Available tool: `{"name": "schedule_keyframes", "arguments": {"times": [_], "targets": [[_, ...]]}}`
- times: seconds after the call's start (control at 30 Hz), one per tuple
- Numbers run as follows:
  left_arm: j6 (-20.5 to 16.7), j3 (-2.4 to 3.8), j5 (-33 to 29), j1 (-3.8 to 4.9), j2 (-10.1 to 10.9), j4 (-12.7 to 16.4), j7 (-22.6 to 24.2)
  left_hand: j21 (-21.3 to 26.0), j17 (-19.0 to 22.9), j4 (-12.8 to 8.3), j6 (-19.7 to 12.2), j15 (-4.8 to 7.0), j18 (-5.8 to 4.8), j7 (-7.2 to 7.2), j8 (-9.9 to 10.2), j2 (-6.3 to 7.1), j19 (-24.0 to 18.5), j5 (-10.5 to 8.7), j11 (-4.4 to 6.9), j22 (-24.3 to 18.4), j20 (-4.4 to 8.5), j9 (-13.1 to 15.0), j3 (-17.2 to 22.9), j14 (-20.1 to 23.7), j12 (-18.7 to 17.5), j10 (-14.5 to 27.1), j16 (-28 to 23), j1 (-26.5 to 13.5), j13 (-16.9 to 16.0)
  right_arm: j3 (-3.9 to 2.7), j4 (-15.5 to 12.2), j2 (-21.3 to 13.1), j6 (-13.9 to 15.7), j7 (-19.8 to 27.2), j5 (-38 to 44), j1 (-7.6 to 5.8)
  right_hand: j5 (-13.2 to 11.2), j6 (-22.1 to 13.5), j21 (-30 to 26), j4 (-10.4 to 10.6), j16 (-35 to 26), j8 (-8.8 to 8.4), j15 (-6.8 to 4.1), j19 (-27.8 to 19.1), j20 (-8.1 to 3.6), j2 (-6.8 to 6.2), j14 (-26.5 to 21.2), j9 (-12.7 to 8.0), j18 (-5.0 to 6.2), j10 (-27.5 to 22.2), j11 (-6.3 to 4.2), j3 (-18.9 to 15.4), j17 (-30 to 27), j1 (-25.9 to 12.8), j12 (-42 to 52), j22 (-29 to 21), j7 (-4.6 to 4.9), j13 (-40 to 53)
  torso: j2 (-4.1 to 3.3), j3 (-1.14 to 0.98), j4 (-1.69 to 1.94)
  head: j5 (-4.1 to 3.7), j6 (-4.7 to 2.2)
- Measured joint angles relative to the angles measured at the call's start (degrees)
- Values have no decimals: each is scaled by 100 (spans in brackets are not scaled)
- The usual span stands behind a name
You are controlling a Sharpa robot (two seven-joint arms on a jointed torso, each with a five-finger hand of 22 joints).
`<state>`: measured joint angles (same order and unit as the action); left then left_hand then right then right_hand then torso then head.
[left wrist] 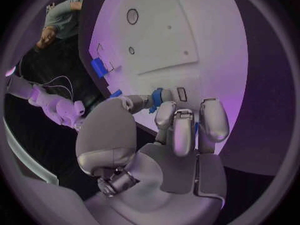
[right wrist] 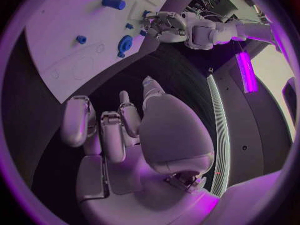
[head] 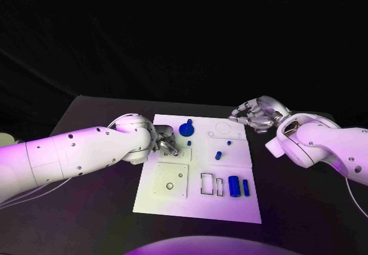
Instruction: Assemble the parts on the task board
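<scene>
Task board (head: 230,204) at table centre. Left hand (head: 167,144) over its left edge, apparently pinching a small blue part (left wrist: 156,96). Right hand (head: 253,116), fingers curled, empty, beyond its far right corner.

board: white plate (head: 230,204) at table centre
left hand (head: 168,145): over board's left edge
right hand (head: 253,116): beyond far right corner
parts: round blue piece (head: 185,128), two cylinders (head: 239,187)

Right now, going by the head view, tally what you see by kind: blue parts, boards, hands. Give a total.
blue parts: 7
task board: 1
Hands: 2, the left hand and the right hand
Total: 10
</scene>
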<state>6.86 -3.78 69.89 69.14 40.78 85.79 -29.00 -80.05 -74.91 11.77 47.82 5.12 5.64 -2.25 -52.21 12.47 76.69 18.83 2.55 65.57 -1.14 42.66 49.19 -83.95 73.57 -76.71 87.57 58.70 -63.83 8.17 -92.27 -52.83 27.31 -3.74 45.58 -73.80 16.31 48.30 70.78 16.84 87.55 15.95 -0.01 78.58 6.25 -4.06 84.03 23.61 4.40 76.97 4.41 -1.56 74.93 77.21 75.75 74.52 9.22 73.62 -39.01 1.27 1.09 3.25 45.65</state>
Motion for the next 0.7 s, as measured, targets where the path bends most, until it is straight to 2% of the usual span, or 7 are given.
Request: {"name": "schedule_keyframes", "arguments": {"times": [0.6, 0.63, 0.67, 0.7], "targets": [[79, 2, 104, 2, 14, 26, 6, -22, 0, 0, 3, 0, 2, 1, 0, 44, 20, 70, 0, 26, 20, 2, 0, 0, 31, -40, 0, -61, -31, 0, 8, 4, -2, -1, 0, 5, 0, 0, 0, 0, 0, 0, 0, 0, 0, 0, 0, 0, 0, 0, 0, 0, -1, 0, 0, 0, 0, 1, 1, 3, -1, 1, 12], [82, 3, 104, 2, 13, 26, 6, -22, 0, 0, 3, 0, 2, 1, 0, 34, 20, 70, 0, 26, 20, 26, 0, 0, 31, -40, 0, -101, -32, 0, 9, 4, -2, -1, 0, 5, 0, 0, 0, 0, 0, 0, 0, 0, 0, 0, 0, 0, -1, 0, 0, 0, -1, 0, 0, 1, 0, 1, 1, 3, -1, 1, 13], [86, 3, 104, 2, 12, 26, 6, -22, 0, 8, 4, 0, 2, 2, 0, 17, 20, 71, 0, 28, 20, 362, 8, 0, 31, -40, 0, -119, -31, 0, 10, 4, -2, -1, 0, 5, 0, 0, 0, 0, -3, 0, 0, 0, 0, 2, 0, 0, 0, 0, 0, 0, -1, -2, 0, 0, 0, 0, 1, 4, -1, 1, 13], [88, 2, 104, 2, 10, 26, 4, -22, 0, 18, 4, 0, 3, 2, 0, 6, 19, 71, 0, 33, 20, 464, 18, 0, 31, -40, 0, -143, -31, 0, 10, 4, -2, -1, 0, 6, 0, 0, -21, -9, -23, 0, 0, 0, 0, 24, 0, 0, 0, 0, 0, -10, -1, -24, 0, 1, 0, -7, 1, 4, -1, 1, 13]]}}
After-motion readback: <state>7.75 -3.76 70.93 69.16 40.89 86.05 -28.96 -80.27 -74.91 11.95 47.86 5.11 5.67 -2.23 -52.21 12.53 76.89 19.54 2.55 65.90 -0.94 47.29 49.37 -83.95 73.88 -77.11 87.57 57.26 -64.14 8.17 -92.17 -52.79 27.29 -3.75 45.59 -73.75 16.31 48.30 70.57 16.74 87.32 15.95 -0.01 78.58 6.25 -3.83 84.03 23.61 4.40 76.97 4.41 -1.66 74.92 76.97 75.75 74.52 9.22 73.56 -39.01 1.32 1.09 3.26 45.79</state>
